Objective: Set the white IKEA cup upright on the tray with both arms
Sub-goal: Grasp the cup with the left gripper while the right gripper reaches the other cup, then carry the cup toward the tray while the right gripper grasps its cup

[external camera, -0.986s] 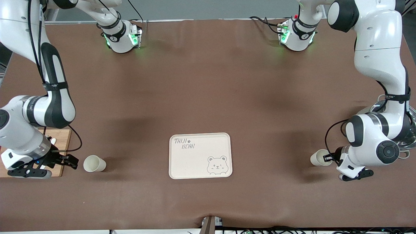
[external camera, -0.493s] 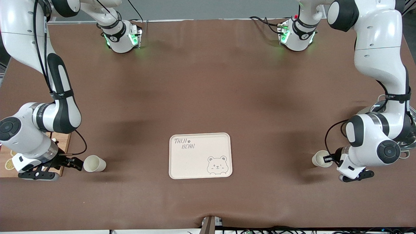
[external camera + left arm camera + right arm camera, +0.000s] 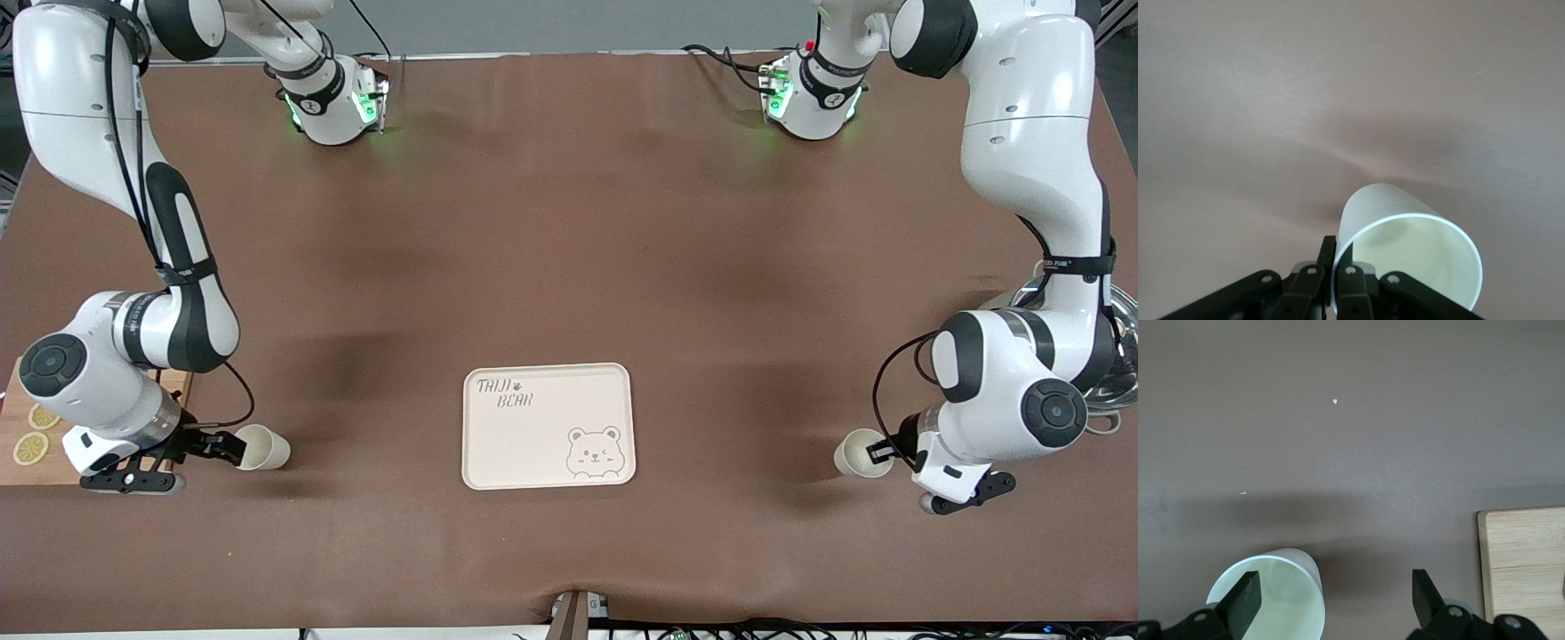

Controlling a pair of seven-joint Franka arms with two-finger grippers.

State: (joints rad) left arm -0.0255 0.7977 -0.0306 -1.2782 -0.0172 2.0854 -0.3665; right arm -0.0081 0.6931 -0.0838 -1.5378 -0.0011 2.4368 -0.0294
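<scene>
The cream tray (image 3: 516,449) with a bear drawing lies near the table's middle. One white cup (image 3: 265,447) stands toward the right arm's end. My right gripper (image 3: 227,444) is open at its rim. In the right wrist view one finger (image 3: 1245,599) is over the cup's (image 3: 1281,587) mouth and the other is well outside it; the gripper's (image 3: 1335,597) jaws are wide apart. A second white cup (image 3: 855,453) is toward the left arm's end. My left gripper (image 3: 882,452) is shut on its rim. The left wrist view shows the gripper (image 3: 1338,280) pinching the cup's (image 3: 1405,233) wall.
A wooden cutting board (image 3: 27,444) with lemon slices lies at the right arm's end, beside my right hand; it also shows in the right wrist view (image 3: 1525,553). A metal pot (image 3: 1122,369) sits at the left arm's end, partly hidden by the left arm.
My right gripper has moved down toward the cup's rim. My left gripper and its cup have shifted toward the tray and a little nearer the front camera.
</scene>
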